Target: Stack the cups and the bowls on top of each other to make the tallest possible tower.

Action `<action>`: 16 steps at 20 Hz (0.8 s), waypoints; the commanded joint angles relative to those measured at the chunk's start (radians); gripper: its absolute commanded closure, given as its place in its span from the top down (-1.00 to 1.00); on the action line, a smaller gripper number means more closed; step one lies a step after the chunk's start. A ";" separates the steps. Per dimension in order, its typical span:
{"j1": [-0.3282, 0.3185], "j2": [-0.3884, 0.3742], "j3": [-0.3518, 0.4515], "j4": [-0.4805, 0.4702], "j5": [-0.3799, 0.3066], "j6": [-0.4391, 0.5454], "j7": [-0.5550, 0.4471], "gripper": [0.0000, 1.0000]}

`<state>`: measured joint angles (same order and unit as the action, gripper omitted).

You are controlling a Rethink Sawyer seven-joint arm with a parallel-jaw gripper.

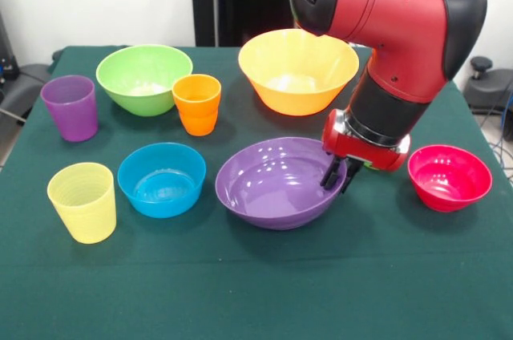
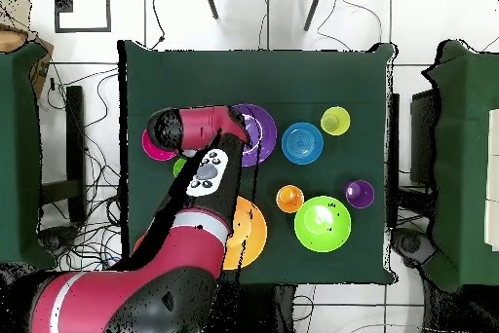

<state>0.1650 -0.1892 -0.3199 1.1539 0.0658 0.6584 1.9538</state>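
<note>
Dark green cloth table (image 1: 240, 292), white wall behind, cables across the tiled floor around it. I use the wide glossy purple plastic bowl (image 1: 272, 184) as landmark.

My gripper (image 1: 335, 175) sits at that bowl's rim, on the side toward the pink-red plastic bowl (image 1: 449, 177). The dark fingers straddle the wall, one inside and one outside. They look closed on the rim, so I read it as a pinch grip on the purple bowl. A rim pinch makes sense: the bowl is too wide to span.

Nothing is stacked yet. The bowl seems to rest on the cloth.

- Large orange-yellow plastic bowl (image 1: 298, 70): behind the purple bowl, toward the pedestal, apart from it. Probably the base, so likely the drop target.
- Small blue plastic bowl (image 1: 161, 179): just beside the purple bowl, opposite the gripper.
- Pale yellow ribbed tumbler (image 1: 82, 201): beyond the blue bowl.
- Orange tumbler (image 1: 197, 104), light green plastic bowl (image 1: 144, 78), purple tumbler (image 1: 70, 107): back row, well off from the purple bowl.

View differences:
- Front shows the finger-to-rim contact. Overhead hides it under the arm (image 2: 195, 129).
- Overhead shows a sliver of something green (image 2: 180, 166) beside the arm, between the pink-red and orange-yellow bowls. Front has it mostly hidden behind the arm. Can't tell what it is.
- The arm covers half the orange-yellow bowl in overhead; front shows it whole.
</note>
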 commanded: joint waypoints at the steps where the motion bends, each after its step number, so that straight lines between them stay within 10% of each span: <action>1: -0.002 0.031 0.108 0.026 -0.009 -0.039 0.095 -1.00; 16: -0.009 0.006 0.119 0.059 -0.023 -0.081 0.072 -1.00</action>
<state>0.1651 -0.1912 -0.3197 1.1558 0.0658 0.6509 1.9538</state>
